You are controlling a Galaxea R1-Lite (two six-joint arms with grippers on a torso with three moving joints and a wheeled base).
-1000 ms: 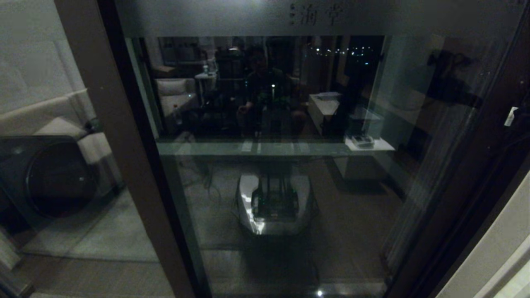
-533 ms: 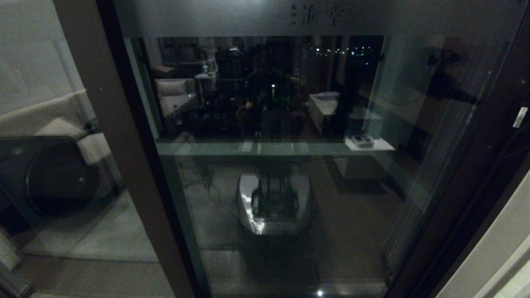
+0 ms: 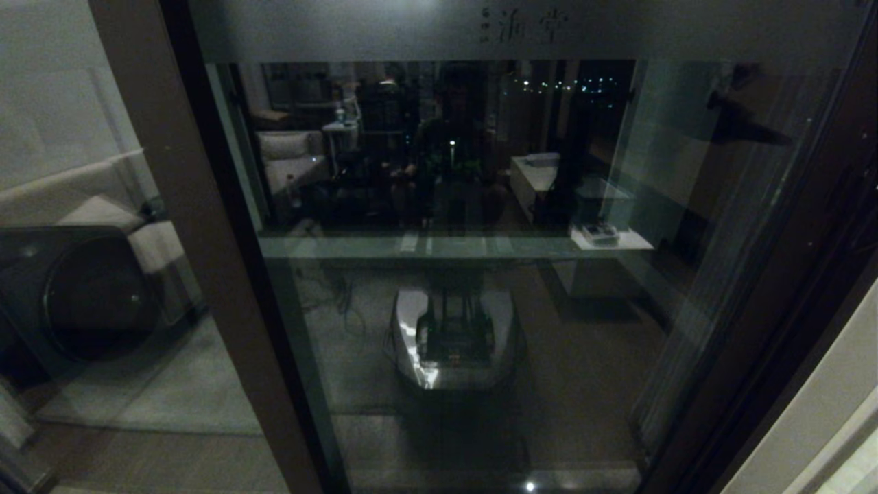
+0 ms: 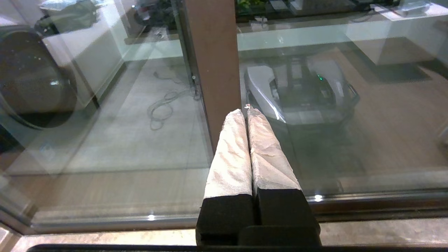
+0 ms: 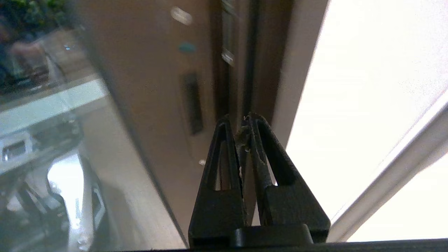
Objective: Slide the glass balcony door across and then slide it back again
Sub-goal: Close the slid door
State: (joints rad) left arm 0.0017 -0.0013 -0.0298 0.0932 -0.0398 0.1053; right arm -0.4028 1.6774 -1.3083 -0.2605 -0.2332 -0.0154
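The glass balcony door [image 3: 480,309] fills the head view, with its frosted band of characters [image 3: 525,27] across the top and its dark stile [image 3: 789,274] at the right. Neither gripper shows in the head view. In the right wrist view my right gripper [image 5: 239,120] is shut and empty, its black tips just in front of the stile [image 5: 150,87], a little beside the slim recessed black handle [image 5: 194,103]. In the left wrist view my left gripper [image 4: 245,111] is shut, its white-wrapped fingers [image 4: 231,150] low before the brown post [image 4: 213,52].
A brown post [image 3: 199,274] divides the door from the fixed glass panel at the left, behind which are a dark round-fronted machine [image 3: 89,295] and a pale sofa [image 3: 103,206]. A white wall [image 3: 809,412] borders the right. The floor track [image 4: 350,206] runs along the bottom.
The right gripper's white-tagged part at the head view's right edge has moved right and out of view. Its dark reflection in the glass has risen. The door itself has barely shifted.
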